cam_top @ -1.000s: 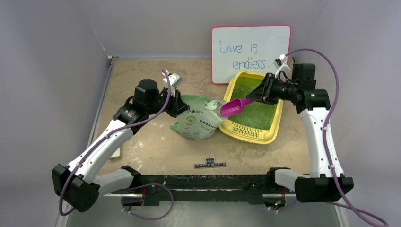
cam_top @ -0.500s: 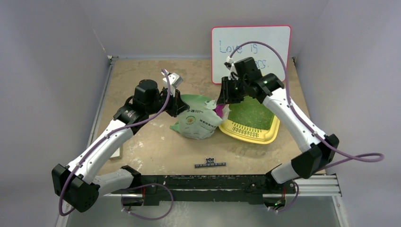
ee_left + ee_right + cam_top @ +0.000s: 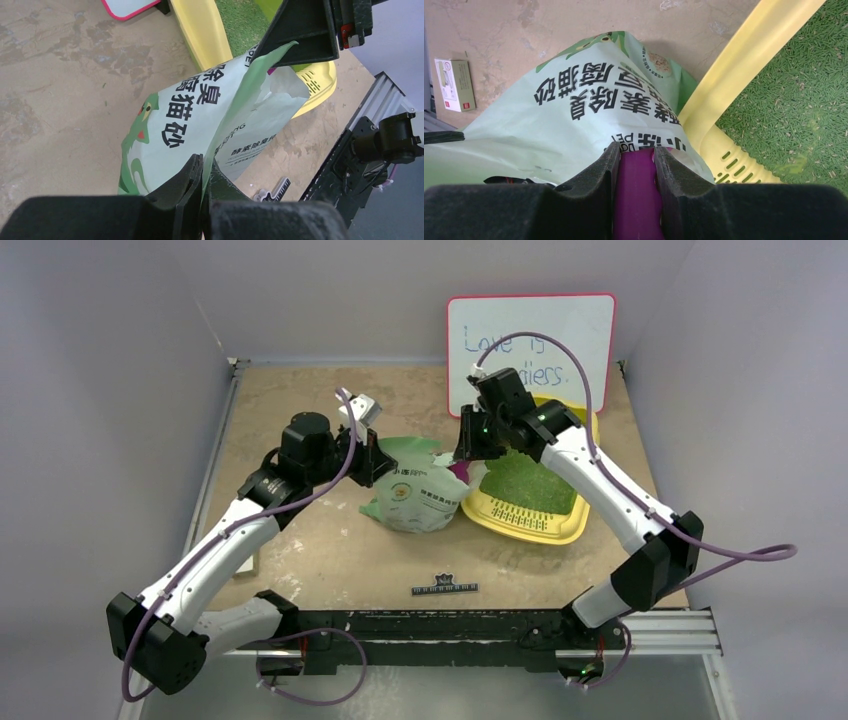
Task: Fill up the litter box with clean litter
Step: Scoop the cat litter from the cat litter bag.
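Magenta plastic scoop [image 3: 636,200] clamped in right fingers [image 3: 606,165], inside pale green printed bag [image 3: 549,125]; left fingers [image 3: 192,172] pinching its edge.

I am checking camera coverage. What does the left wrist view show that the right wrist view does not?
Left wrist only: the left fingers pinching the litter bag's edge, and a whiteboard corner. Right wrist only: the right fingers closed on the magenta scoop, and a small carton on the table. Both: the bag, the yellow litter box and the green litter in it.
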{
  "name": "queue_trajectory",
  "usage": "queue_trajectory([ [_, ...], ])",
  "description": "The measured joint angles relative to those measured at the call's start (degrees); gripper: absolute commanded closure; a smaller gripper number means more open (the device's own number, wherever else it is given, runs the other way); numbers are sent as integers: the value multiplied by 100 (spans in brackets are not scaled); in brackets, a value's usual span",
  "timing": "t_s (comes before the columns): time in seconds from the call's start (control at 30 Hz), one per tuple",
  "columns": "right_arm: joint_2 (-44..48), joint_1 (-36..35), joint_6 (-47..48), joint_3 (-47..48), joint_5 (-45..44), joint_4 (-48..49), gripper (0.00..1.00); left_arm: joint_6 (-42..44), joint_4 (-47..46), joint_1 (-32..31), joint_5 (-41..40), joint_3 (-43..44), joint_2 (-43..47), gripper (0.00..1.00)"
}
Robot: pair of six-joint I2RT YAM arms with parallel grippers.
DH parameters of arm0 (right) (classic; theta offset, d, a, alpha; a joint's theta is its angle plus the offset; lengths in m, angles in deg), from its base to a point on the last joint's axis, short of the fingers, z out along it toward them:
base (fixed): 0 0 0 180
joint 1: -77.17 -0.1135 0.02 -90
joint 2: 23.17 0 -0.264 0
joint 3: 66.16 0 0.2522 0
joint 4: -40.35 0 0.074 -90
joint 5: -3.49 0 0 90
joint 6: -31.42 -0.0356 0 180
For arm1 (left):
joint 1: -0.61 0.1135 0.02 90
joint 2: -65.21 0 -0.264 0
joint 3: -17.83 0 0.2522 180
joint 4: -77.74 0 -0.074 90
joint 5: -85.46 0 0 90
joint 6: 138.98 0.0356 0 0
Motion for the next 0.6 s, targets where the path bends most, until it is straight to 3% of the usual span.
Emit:
queue_trajectory([
  [0.6, -251, -87, -389, -739, 17, 1399, 100, -52, -407, -4, -577, -284, 48, 100],
])
